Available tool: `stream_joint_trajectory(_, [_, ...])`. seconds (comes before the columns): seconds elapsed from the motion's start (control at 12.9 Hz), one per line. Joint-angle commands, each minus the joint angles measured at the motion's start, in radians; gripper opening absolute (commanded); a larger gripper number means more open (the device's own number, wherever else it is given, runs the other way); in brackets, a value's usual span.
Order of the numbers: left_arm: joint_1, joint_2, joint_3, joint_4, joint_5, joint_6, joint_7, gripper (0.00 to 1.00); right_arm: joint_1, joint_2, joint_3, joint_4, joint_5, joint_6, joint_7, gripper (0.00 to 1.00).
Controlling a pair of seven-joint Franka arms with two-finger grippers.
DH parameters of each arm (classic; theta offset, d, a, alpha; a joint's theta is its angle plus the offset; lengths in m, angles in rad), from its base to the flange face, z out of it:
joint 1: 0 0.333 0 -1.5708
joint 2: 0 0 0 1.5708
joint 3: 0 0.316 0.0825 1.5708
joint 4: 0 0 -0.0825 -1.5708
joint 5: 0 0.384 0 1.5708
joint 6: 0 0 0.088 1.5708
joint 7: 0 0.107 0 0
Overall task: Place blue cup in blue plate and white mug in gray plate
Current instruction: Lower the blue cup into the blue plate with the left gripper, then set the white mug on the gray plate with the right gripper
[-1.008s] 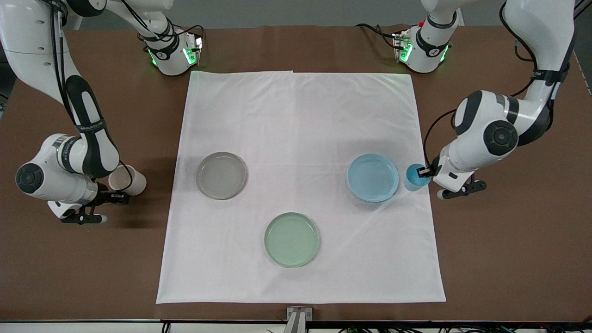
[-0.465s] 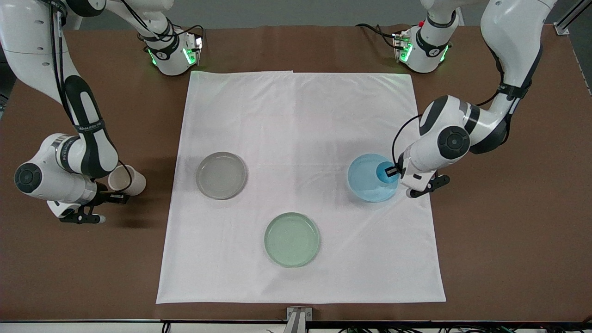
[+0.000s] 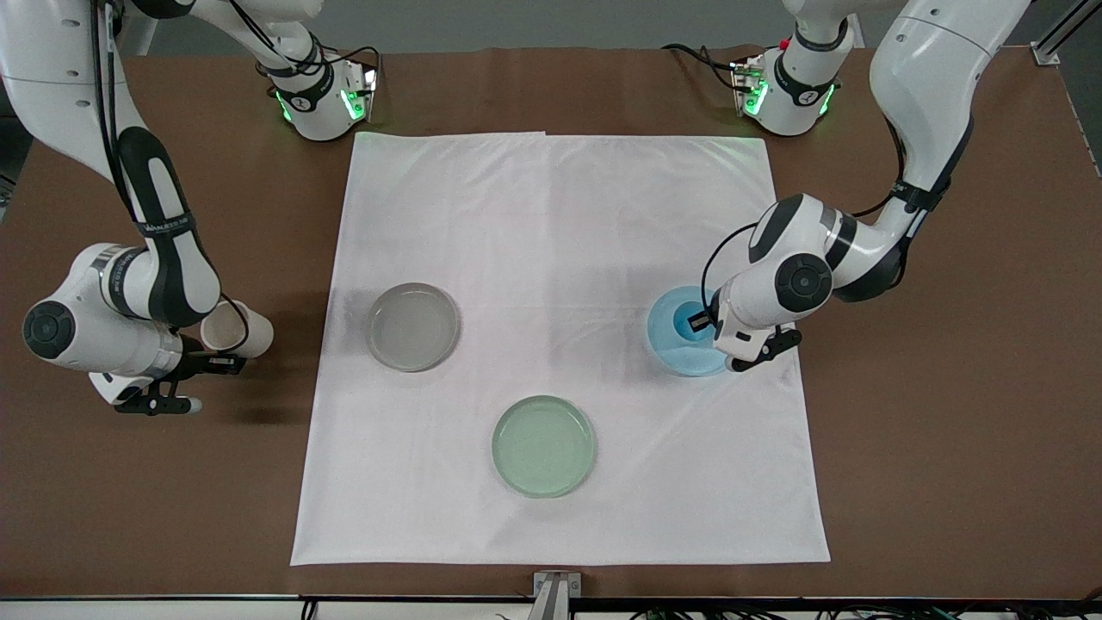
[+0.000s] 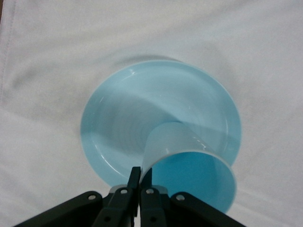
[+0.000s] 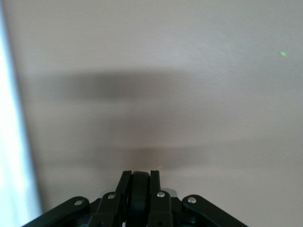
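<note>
Left gripper has carried the blue cup, rim pinched, from the cloth's right edge to over the blue plate, cup tilted mouth-up; right gripper starts moving at mid-left, clamped on white mug.

Your two arms are white and round, with black bands at the joints. Green lights glow on both bases. Thin black cables run along each arm. Right above each black pincer you can see small silver screws.
</note>
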Motion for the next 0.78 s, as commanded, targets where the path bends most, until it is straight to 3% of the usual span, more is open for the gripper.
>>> stream_joint_trajectory(0.0, [-0.009, 0.009, -0.002, 0.016, 0.009, -0.011, -0.024, 0.01, 0.124, -0.138, -0.002, 0.001, -0.008, -0.152, 0.112, 0.02])
stream_joint_trajectory(0.16, [-0.020, 0.010, -0.002, 0.013, 0.009, -0.011, -0.025, 0.00, 0.237, -0.156, -0.003, 0.028, -0.011, -0.208, 0.215, 0.02])
stream_joint_trajectory(0.39, [-0.016, 0.004, -0.002, 0.004, 0.010, -0.017, -0.022, 0.00, 0.397, -0.126, -0.002, 0.037, -0.013, -0.152, 0.372, 0.02])
stream_joint_trajectory(0.7, [-0.011, 0.003, -0.002, 0.000, 0.010, -0.018, -0.021, 0.00, 0.471, -0.017, 0.000, 0.046, -0.010, -0.021, 0.400, 0.02])
